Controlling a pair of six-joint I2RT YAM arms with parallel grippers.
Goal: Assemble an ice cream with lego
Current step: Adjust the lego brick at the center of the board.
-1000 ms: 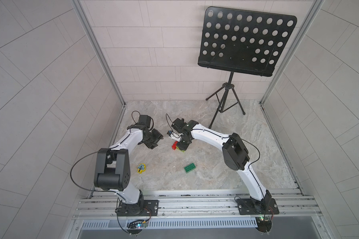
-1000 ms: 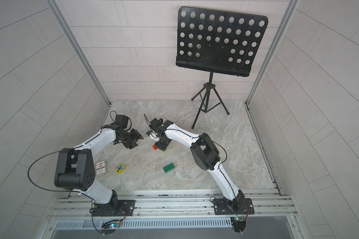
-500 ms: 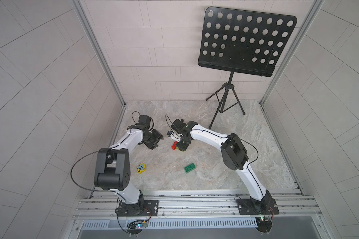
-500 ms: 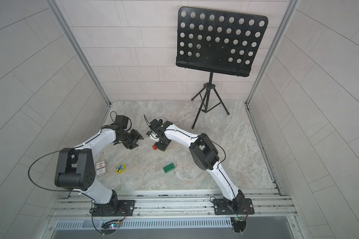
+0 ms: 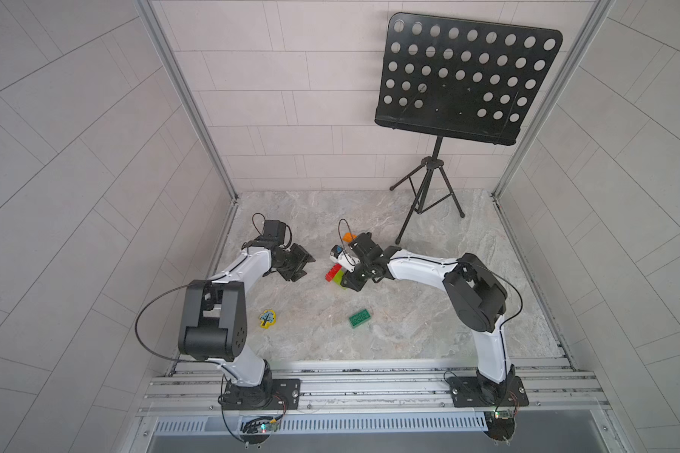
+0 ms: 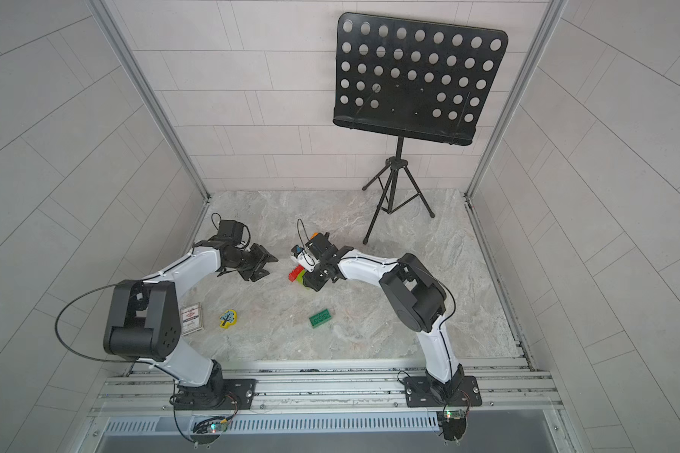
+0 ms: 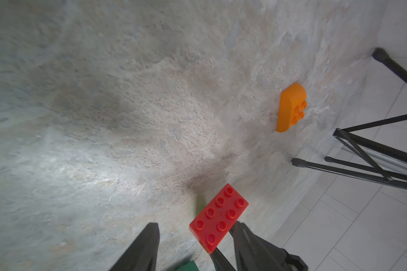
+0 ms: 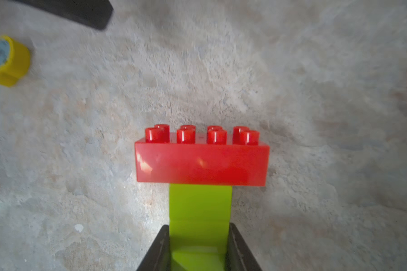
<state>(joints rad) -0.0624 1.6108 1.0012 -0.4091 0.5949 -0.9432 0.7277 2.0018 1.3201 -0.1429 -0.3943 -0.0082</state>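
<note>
Reading the table (image 5: pixel 409 313) as a clock face, with 6 o'clock at the arm bases and 12 o'clock at the back wall, the nearest things lie loose. A small printed box (image 6: pixel 191 318) sits at about 8 o'clock beside the left arm. The flat yellow piece (image 5: pixel 267 318) lies just past it toward the centre. The dark green brick (image 5: pixel 360 317) lies studs up at about 6 o'clock, well apart from both grippers.

Farther in, the left gripper (image 5: pixel 305 270) sits at about 9 o'clock and points toward 3 o'clock. Its fingers (image 7: pixel 141 248) stand parted, with bare table showing in the gap and nothing seen clamped. The red brick is close to their tips.

Near the centre is the partly built ice cream. The right gripper (image 8: pixel 199 226) has it by the lime-green stem (image 8: pixel 200 204), its fingers (image 8: pixel 159 248) pressed against the stem's two sides. The red brick (image 8: pixel 201 164) is seated across the stem's free end, with its eight studs bare. In both top views the stack is tilted, with the red end toward the left gripper at about 10 o'clock. Whether it touches the table cannot be told.

Beyond the right wrist, at 12 o'clock from the stack, the orange brick (image 7: pixel 290 108) rests alone on the table. The black music stand (image 5: pixel 468 78) stands at about 1 o'clock by the back wall.
</note>
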